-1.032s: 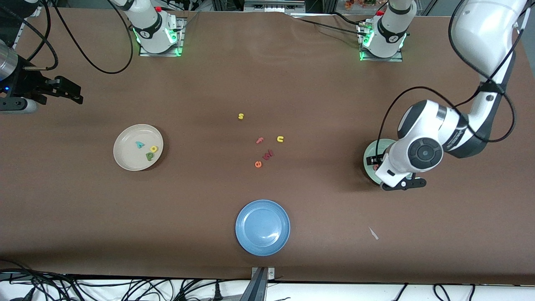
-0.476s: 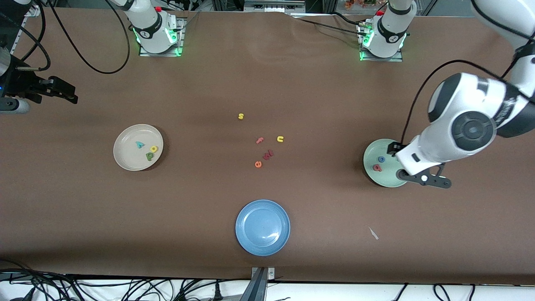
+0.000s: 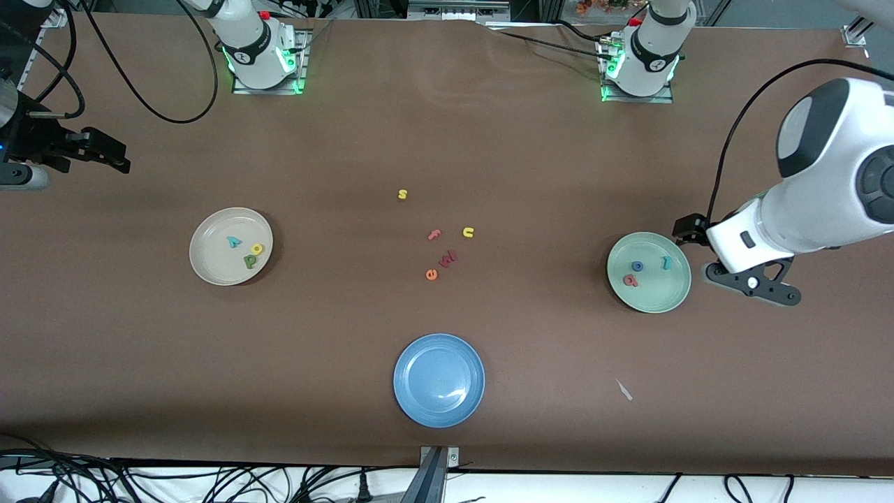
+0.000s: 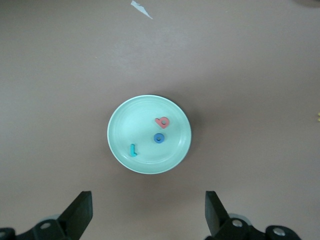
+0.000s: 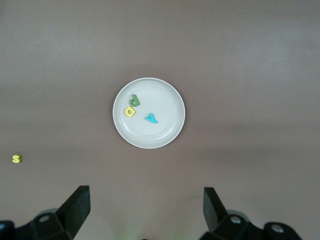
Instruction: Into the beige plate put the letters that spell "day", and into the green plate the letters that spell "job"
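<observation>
1. The letters that spell "job" [image 4: 153, 135] all lie in the green plate [image 3: 672, 294]; the letters that spell "day" [image 3: 246, 251] lie in the beige plate [image 3: 209, 269], well apart from it toward the right arm's end of the table.
2. Left gripper [image 4: 147, 212], raised beside the green plate, jaws spread wide, empty.
3. Right gripper [image 5: 145, 212], waiting well apart from the green plate, jaws wide, empty.
4. Risk, as I judge it: a low sweep could clip the green plate's rim and spill the letters; grabbing the stray s [image 3: 402, 194] would spoil finished sorting.

A brown table covering [image 3: 349, 140] spans the work surface, lit evenly from above. Black cables [image 3: 140, 482] lie along the white floor strip at the near edge.
</observation>
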{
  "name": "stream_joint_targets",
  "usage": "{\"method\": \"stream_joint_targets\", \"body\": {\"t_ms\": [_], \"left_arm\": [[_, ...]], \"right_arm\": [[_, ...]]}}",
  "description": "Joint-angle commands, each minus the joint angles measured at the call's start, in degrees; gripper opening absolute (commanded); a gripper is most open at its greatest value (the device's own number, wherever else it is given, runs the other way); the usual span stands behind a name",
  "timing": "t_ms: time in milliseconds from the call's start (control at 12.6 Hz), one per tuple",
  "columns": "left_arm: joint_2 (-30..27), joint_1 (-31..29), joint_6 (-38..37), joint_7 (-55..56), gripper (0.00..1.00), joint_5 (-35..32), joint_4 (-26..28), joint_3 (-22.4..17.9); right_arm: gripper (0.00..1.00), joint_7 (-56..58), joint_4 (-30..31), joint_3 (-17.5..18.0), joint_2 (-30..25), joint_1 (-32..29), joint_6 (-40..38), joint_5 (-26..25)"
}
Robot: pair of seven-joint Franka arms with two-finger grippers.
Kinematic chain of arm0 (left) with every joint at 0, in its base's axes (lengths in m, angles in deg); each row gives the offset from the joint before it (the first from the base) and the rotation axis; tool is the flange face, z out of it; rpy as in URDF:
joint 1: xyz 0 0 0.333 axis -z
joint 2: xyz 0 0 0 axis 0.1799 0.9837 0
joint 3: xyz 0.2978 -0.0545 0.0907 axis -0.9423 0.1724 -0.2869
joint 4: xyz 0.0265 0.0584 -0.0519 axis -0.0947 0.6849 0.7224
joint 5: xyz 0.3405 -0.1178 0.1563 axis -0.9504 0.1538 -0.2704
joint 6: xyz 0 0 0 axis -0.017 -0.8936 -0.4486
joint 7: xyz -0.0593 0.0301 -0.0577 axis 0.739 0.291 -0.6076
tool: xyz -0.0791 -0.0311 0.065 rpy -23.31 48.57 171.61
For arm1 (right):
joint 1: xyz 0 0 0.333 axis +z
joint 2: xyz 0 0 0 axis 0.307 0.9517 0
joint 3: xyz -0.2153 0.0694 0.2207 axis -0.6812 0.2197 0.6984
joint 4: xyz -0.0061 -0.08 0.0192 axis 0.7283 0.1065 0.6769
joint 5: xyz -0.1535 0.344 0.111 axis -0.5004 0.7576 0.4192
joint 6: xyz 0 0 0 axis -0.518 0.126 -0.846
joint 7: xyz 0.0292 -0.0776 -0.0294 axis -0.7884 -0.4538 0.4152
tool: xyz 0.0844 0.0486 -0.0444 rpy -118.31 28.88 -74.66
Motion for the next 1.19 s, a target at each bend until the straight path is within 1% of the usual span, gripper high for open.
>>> {"method": "stream_joint_targets", "body": {"t_ms": [0, 159, 238, 317, 397, 556, 635, 714, 794, 873, 952, 1032, 1111], "left_arm": [[-3.4, -1.0, -2.6, -2.0, 1.0, 2.2, 0.6, -0.2], [-3.5, -1.1, -4.9, -2.0, 1.0, 2.2, 0.1, 0.1], [-3.6, -0.9, -4.9, -2.1, 1.0, 2.4, 0.1, -0.4], [-4.5, 0.1, -4.8, -2.0, 1.0, 3.2, 0.3, -1.7], [-5.1, 1.9, -4.7, -2.0, 1.0, 4.9, 0.5, -4.4], [-8.3, 8.3, -4.3, -2.1, 1.0, 11.1, 1.4, -15.2], [-9.2, 10.6, -4.3, -2.2, 1.0, 12.7, 1.7, -18.9], [-10.6, 12.5, -2.7, -2.1, 1.0, 12.6, 3.5, -21.3], [-12.8, 13.6, 0.7, -2.1, 1.0, 12.6, 7.0, -23.2], [-15.6, 14.5, 5.3, -1.6, 1.0, 12.6, 11.6, -24.7], [-17.8, 16.3, 10.0, -1.2, 1.0, 12.6, 15.0, -27.1], [-19.7, 18.3, 12.2, -1.1, 1.0, 12.6, 15.9, -28.6], [-21.2, 18.6, 12.5, -1.1, 1.0, 12.5, 16.2, -28.8]], "right_arm": [[1.0, 0.2, -0.2, 0.3, -0.1, -0.3, -0.7, 0.2], [1.0, 0.2, -0.2, 0.3, -0.1, -0.3, -0.7, 0.2], [1.0, 0.1, -0.2, 0.3, -0.1, -0.3, -1.0, 0.2], [1.0, 0.0, -0.3, 0.3, -0.1, -0.3, -1.5, 0.2], [1.0, 0.0, -0.3, 0.4, -0.1, -0.3, -1.5, 0.2], [1.0, 0.0, -0.3, 0.4, -0.1, -0.3, -1.5, 0.2], [1.0, 0.0, -0.3, 0.4, -0.1, -0.3, -1.5, 0.2], [1.0, 0.0, -0.3, 0.3, -0.1, -0.3, -1.5, 0.2], [1.0, 0.0, -0.3, 0.4, -0.1, -0.3, -1.5, 0.2], [1.0, 0.0, -0.3, 0.3, -0.1, -0.3, -1.5, 0.2], [1.0, 0.1, -0.3, 0.4, -0.1, -0.3, -1.5, 0.2], [1.0, 0.1, -0.3, 0.4, -0.2, -0.3, -1.5, 0.2], [1.0, 0.1, -0.3, 0.4, -0.1, -0.3, -1.5, 0.2]]}}
